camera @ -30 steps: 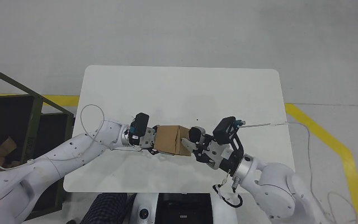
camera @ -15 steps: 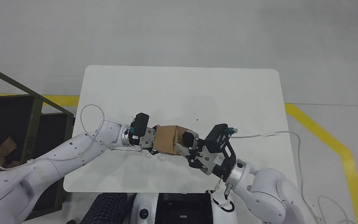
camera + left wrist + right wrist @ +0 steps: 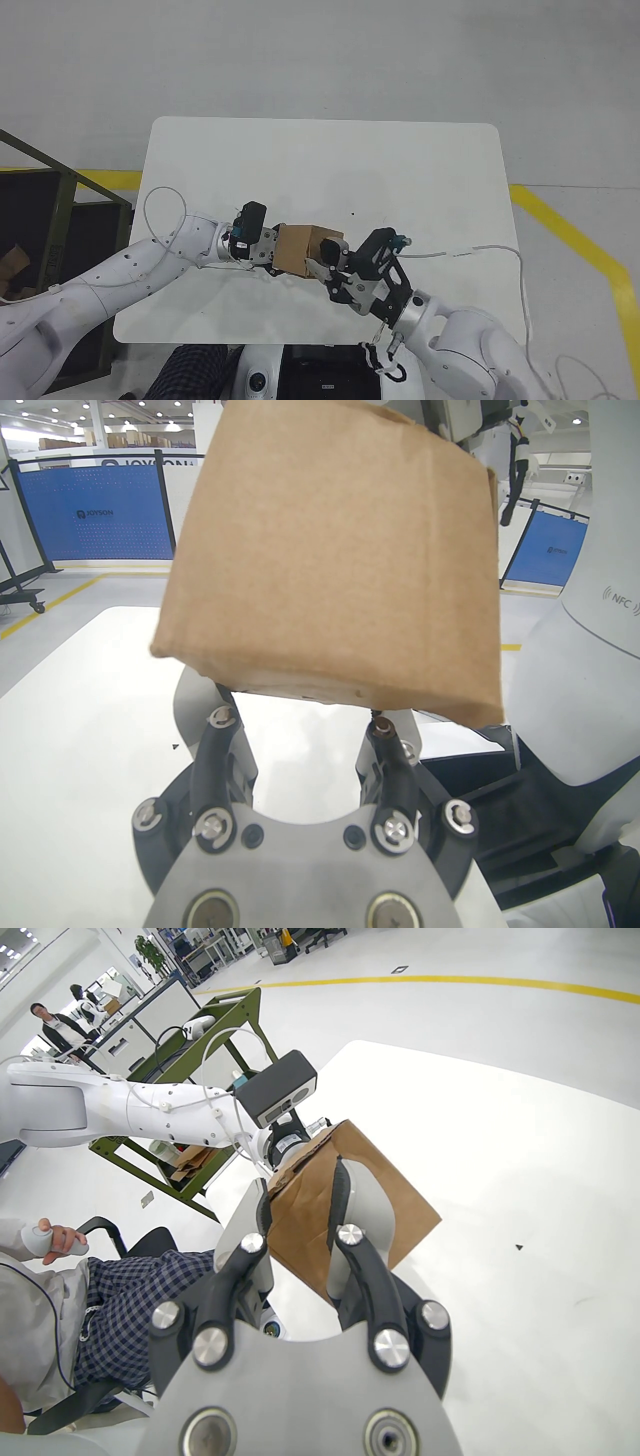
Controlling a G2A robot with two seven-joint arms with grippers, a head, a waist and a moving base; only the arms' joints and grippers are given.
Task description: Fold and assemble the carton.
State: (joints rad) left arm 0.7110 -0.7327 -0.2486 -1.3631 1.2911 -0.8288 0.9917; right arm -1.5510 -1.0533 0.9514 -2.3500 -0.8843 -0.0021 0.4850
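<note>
Currently holds a brown carton [image 3: 303, 248] aloft with the left arm, over the near middle of the white worktop [image 3: 400, 170], clear of its surface and tilted rather than level. Grips the carton's left end with the left pincer [image 3: 300, 712]; fingertips hidden behind the cardboard, yet clenched on it, to judge by the hold. Touches the opposite end with the right pincer [image 3: 302, 1178], its fingers apart, nothing pinched between them. Reveals nothing of the carton's inside, so contents impossible to tell. Off the worktop's left side, a green rack [image 3: 225, 999], with flat pieces of brown cardboard [image 3: 192, 1163] on a lower shelf.
</note>
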